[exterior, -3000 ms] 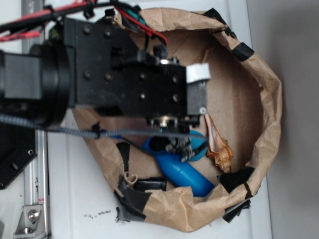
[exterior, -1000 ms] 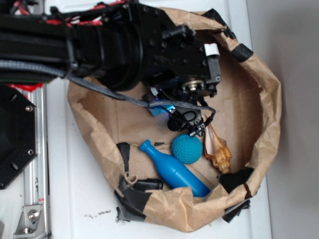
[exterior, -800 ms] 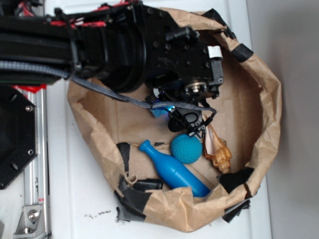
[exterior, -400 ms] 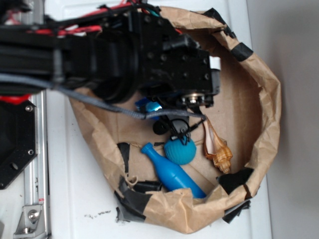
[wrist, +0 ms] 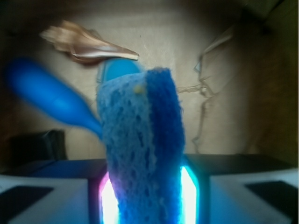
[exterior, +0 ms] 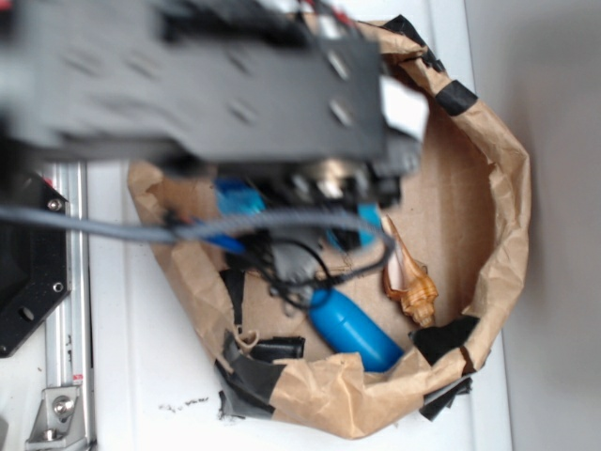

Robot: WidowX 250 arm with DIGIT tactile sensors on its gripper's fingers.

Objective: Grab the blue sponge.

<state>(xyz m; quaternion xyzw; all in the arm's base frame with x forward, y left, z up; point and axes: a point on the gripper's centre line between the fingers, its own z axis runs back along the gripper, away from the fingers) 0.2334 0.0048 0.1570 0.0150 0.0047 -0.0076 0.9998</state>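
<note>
Porous, speckled blue foam is filling the wrist view: the blue sponge (wrist: 142, 149) is standing on edge, pinched in the gripper (wrist: 148, 196), above the paper-lined bin floor (wrist: 168, 42), with the bottle (wrist: 46, 98) and shell (wrist: 86, 44) behind.

A brown paper bag (exterior: 507, 216), patched with black tape (exterior: 258, 371), fills the frame's centre. Inside, at lower centre, lies a blue bottle (exterior: 355, 329); a tan shell (exterior: 410, 282) sits just right of it. A teal ball (wrist: 117, 70) peeks out in the wrist view.
</note>
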